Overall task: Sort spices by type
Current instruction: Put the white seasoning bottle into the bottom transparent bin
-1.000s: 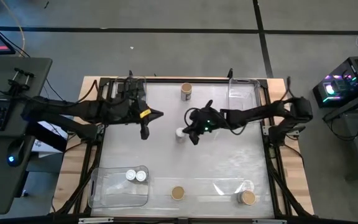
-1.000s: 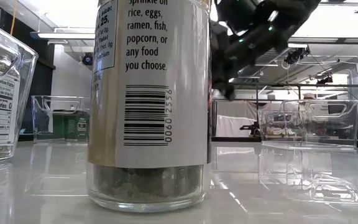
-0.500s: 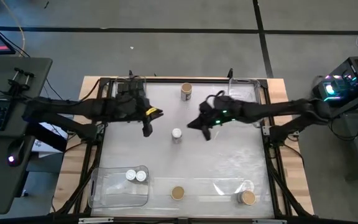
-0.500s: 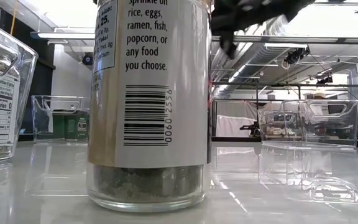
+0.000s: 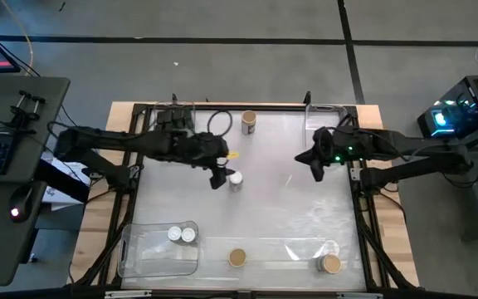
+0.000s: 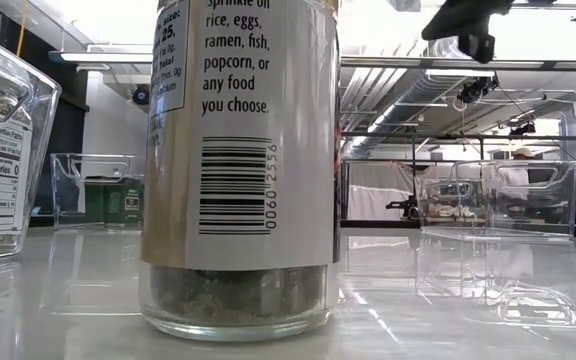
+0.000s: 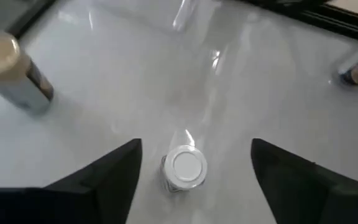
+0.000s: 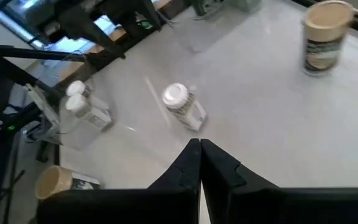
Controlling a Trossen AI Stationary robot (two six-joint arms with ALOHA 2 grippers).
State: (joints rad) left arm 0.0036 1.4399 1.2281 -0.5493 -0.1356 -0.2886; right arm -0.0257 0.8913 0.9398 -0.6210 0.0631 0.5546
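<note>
A white-topped spice jar (image 7: 185, 168) stands upright on its base at mid-table (image 5: 236, 179). My left gripper (image 7: 194, 152) hovers over it, open, one finger on each side and clear of it (image 5: 221, 176). My right gripper (image 8: 201, 149) is shut and empty, raised toward the table's right side (image 5: 315, 166). A tan-topped jar (image 5: 248, 122) stands at the far edge. Another tan-topped jar (image 5: 236, 257) stands at the near edge and fills the low view (image 6: 238, 170). Two white-topped jars (image 5: 182, 235) sit in the near-left bin.
Clear plastic bins stand at the near left (image 5: 139, 253), near right (image 5: 301, 249), far right (image 5: 326, 124) and far left (image 5: 168, 116). The near-right bin holds a tan-topped jar (image 5: 330, 264). Bare tabletop lies between the two grippers.
My right gripper has drawn back from the white-topped jar toward the table's right edge and risen, staying shut. My left gripper has moved toward the right, up to that jar, which stands where it was.
</note>
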